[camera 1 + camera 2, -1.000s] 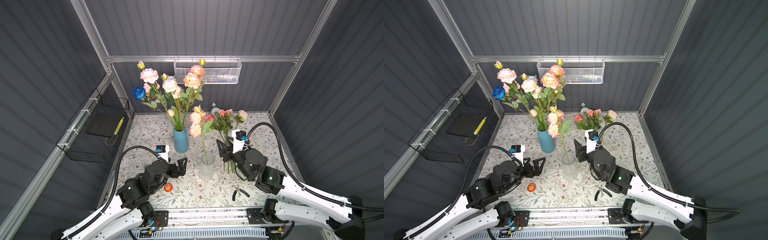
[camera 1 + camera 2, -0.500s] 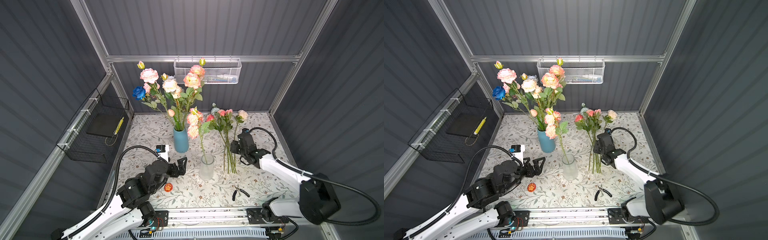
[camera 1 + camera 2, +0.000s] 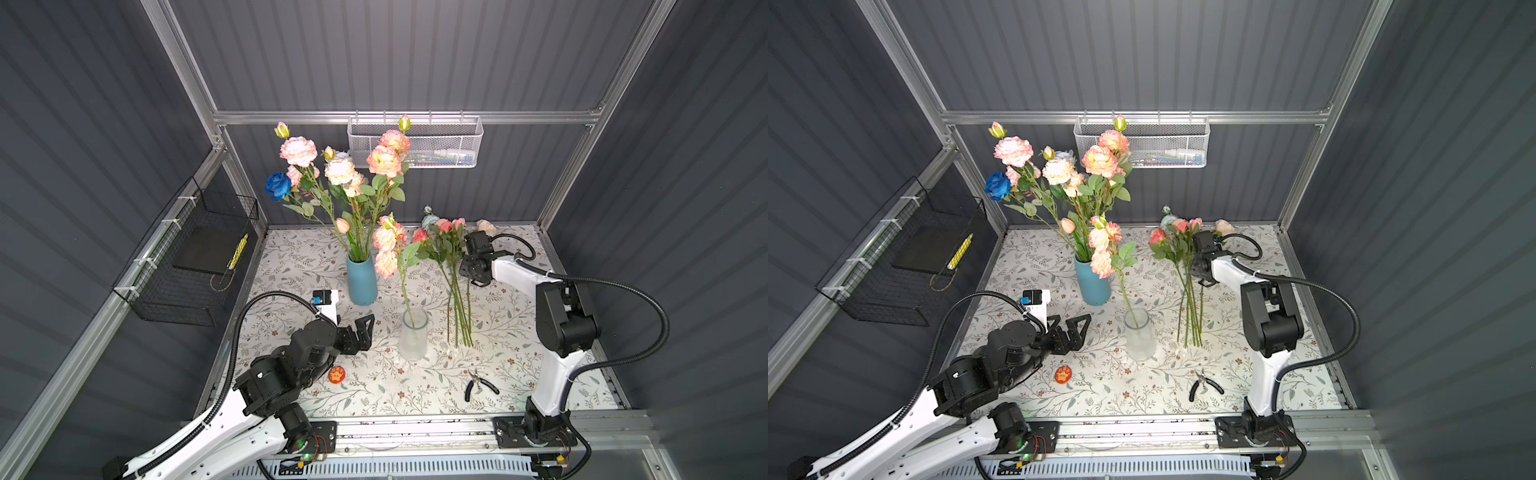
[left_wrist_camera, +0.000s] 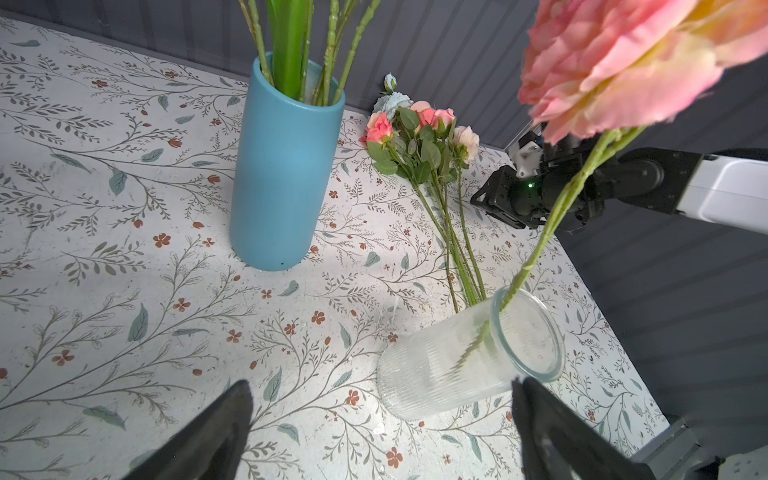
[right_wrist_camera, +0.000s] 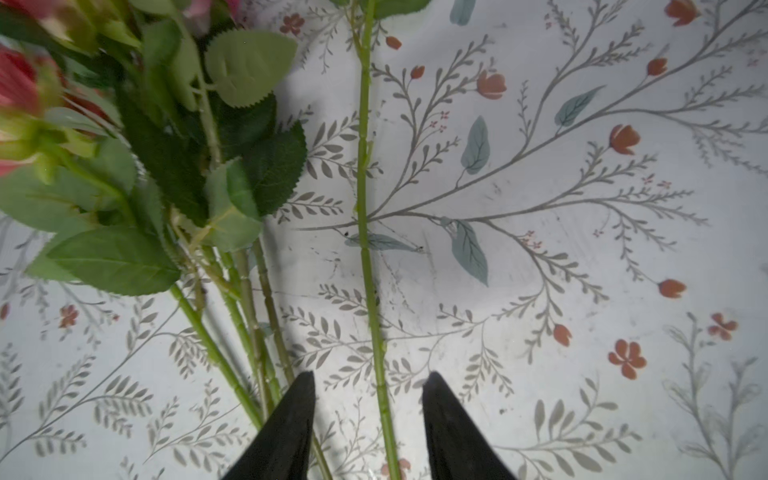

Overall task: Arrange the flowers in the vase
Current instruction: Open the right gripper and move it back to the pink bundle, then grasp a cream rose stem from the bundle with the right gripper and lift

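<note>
One bloom (image 3: 386,249) stands in the glass vase (image 3: 413,334) and a bunch (image 3: 340,178) fills the blue vase (image 3: 361,282), but several flowers (image 3: 457,299) lie on the desk (image 3: 519,332) beside the glass one. The right gripper (image 5: 369,376), half open, straddles one loose stem (image 5: 365,199) without gripping it. The left gripper (image 3: 362,332) hangs wide open, empty.

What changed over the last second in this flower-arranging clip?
The right gripper left the glass vase and swung away to the loose roses lying on the table, jaws narrowing astride one stem, nothing gripped yet. The open left gripper and the blue vase stayed put.
</note>
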Available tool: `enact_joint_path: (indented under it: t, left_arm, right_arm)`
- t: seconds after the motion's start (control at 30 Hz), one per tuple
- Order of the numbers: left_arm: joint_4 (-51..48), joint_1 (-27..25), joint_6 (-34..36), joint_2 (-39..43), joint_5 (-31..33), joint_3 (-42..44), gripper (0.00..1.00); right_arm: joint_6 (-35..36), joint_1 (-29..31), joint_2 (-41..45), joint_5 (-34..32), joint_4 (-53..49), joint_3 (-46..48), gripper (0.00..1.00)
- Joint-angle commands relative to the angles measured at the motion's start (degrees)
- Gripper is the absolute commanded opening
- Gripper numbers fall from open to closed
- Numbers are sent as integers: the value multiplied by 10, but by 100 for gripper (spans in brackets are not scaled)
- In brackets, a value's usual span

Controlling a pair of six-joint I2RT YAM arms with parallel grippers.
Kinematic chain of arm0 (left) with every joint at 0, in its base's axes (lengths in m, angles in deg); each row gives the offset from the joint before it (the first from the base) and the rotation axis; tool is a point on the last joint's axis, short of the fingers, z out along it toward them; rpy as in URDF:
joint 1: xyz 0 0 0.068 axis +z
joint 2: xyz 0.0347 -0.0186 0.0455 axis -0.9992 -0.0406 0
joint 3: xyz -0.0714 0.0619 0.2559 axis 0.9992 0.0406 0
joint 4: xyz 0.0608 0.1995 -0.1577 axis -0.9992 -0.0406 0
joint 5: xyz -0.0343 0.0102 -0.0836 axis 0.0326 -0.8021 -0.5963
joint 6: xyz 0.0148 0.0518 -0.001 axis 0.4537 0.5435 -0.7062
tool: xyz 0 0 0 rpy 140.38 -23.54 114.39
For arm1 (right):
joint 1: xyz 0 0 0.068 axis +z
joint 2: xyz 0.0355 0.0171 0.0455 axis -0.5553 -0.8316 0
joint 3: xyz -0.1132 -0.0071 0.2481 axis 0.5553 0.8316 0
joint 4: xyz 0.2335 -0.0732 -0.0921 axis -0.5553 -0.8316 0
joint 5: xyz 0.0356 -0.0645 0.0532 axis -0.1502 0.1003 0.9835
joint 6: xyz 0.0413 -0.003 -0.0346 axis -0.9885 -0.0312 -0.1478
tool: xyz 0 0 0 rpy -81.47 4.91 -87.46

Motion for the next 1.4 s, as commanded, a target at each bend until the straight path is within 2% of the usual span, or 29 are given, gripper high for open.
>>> enact_joint_path:
  t: [0.0,0.3,0.6,0.7,0.77,0.87,1.17,1.37]
  left_arm:
    - [8,-2,8,-4,-3,11,100]
    - [6,-3,14,-26,-15,6,100]
    - [10,-2,14,-21,-9,8,100]
    - [10,-3,13,-23,-11,7,100]
    - [7,-2,12,-21,-12,6,100]
    - [6,-2,10,-15,-11,9,100]
    - [2,-3,7,-8,-9,9,100]
    - [-3,-3,5,-4,-11,7,100]
  right_arm:
    - [-2,-9,-37,-18,-66,-52,46]
    - [-12,-28,-128,-14,-135,-154,43]
    - [4,-27,-144,-13,-160,-183,26]
    - [4,-28,-140,-12,-161,-175,24]
    - [2,-27,-132,-11,-156,-161,28]
    - [3,-27,-116,-5,-141,-136,27]
    - [10,-21,-92,-2,-123,-99,0]
    - [5,-17,2,1,-43,15,0]
